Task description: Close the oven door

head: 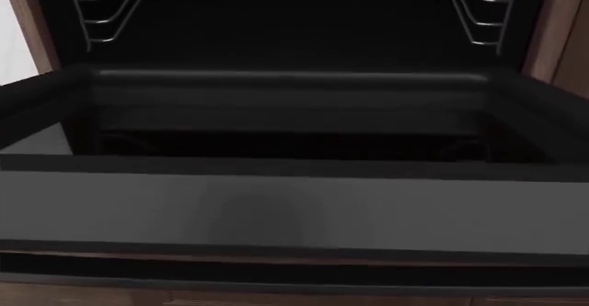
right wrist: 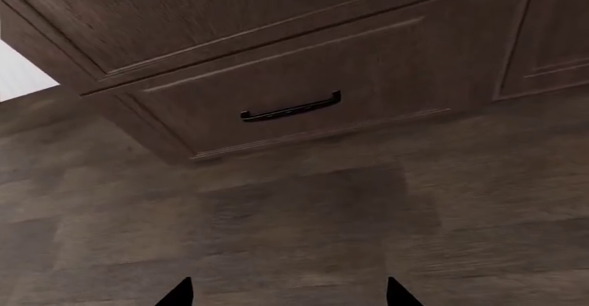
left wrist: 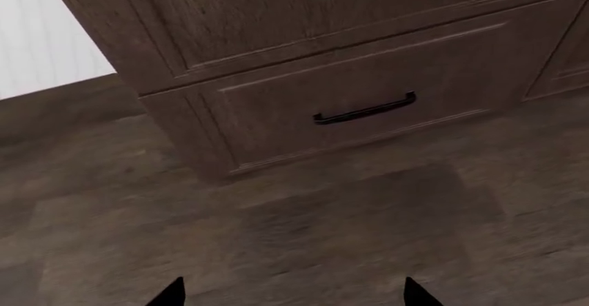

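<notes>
The oven door (head: 294, 213) is shown fully lowered at 6 o'clock below the cavity, nothing yet closed, while the left gripper (left wrist: 292, 296) and right gripper (right wrist: 287, 293), fingertips apart and empty, are held low over the floor.

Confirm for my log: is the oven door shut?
No, the oven door hangs open, its grey inner face up, exposing the dark cavity.

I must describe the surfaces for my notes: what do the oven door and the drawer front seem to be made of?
The oven door looks like dark grey matte metal or enamel: smooth, with only a soft sheen. The drawer front looks like brown wood, with visible grain and a raised frame; its handle looks like black metal.
</notes>
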Robot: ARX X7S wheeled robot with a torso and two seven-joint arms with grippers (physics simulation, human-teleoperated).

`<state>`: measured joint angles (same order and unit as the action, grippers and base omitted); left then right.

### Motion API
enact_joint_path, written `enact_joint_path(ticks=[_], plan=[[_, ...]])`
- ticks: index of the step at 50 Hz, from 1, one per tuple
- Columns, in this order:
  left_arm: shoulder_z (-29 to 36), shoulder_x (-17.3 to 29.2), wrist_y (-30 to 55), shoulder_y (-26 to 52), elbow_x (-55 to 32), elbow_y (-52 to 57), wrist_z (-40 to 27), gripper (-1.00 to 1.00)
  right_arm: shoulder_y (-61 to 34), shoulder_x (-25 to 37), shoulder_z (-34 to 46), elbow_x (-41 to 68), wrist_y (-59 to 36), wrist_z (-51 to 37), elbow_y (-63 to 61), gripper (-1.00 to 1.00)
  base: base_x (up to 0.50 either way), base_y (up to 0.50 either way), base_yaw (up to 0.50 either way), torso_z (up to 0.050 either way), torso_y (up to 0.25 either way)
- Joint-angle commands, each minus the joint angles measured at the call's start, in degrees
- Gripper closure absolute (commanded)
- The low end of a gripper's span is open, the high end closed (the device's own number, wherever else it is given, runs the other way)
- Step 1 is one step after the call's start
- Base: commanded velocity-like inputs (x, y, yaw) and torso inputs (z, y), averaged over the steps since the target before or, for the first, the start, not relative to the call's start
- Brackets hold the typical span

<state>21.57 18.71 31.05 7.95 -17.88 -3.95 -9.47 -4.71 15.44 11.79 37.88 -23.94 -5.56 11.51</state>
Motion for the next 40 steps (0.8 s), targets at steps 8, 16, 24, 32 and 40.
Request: enact_joint_path(ticks=[8,16,24,32,40], plan=[[0.2,0.2,-0.6,0.0,0.0,-0.5,-0.1,-1.0,0.0,0.0,-0.1,0.5,0.6,0.1,0.2,-1.0,0.21,0.0,0.0,0.0,0.0],[0.1,0.4,-0.7,-0.3,-0.2,-0.2,-0.2,-1.0,0.3,0.2,-0.1,0.5,0.7,-0.5,-0.2,-1.0,0.21,-0.01,0.0,0.0,0.0],[0.2,0.3,-0.6,0.0,-0.3,-0.4,-0.4,-1.0,0.3,0.2,-0.1,0.7,0.8,-0.5,0.0,-1.0,0.21,-0.07,0.0,0.0,0.0],[0.4,0.4,-0.7,-0.1,-0.4,-0.3,-0.4,-1.0,0.2,0.3,0.3,0.6,0.8,-0.6,-0.1,-1.0,0.21,-0.03,0.0,0.0,0.0],[0.6,0.4,-0.3,0.1,-0.5,-0.1,-0.6,-1.0,0.1,0.3,0.4,0.7,0.9,-0.6,-0.1,-1.0,0.21,0.0,0.0,0.0,0.0]])
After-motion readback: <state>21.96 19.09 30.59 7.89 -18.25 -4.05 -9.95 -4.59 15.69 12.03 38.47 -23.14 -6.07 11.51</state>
